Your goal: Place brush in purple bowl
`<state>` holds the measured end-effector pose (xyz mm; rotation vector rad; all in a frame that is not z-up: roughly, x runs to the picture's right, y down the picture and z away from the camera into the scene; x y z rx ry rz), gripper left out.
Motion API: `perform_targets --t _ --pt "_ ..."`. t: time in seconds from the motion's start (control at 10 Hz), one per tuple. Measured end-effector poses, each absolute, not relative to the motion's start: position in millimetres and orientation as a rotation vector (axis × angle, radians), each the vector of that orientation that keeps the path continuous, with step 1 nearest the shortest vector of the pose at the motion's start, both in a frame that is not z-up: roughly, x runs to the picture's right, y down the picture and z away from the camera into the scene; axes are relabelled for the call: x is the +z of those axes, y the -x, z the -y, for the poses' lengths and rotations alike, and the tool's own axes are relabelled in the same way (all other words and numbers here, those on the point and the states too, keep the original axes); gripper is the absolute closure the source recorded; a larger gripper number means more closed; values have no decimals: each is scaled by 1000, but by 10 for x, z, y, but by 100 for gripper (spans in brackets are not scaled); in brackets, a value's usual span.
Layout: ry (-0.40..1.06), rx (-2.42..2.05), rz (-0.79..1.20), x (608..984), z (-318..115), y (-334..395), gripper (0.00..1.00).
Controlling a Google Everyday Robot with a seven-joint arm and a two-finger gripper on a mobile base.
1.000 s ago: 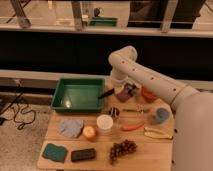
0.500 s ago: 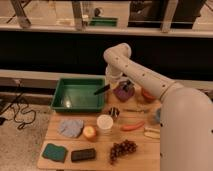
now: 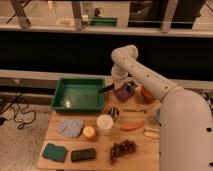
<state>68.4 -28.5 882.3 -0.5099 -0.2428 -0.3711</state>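
Wooden table point(image 3: 60, 145); tool point(image 3: 129, 88) over purple bowl point(image 3: 121, 93), brush point(image 3: 107, 89) angled left-downward.

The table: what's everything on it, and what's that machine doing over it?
Table: one, wooden, centre.
Tray: one, green, back left.
Purple bowl: one, right of the tray.
Brush: one, black, sticking out from the tool over the tray's right rim.
Orange bowl: one, right of the purple bowl.
Carrot: one, orange, right of centre.
Cup: one, white, centre.
Cloth: one, blue-grey, left.
Sponge: one, green, front left.
Block: one, black, beside the sponge.
Grapes: one bunch, dark, front.
Arm: one, white, reaching in from the right.
Tool: one, above the purple bowl, holding the brush.
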Motion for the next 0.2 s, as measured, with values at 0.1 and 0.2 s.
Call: perform_targets --t 0.1,0.2 --pt "510 -369 249 8879 291 -669 100" --pt "509 -369 254 8923 307 -663 100"
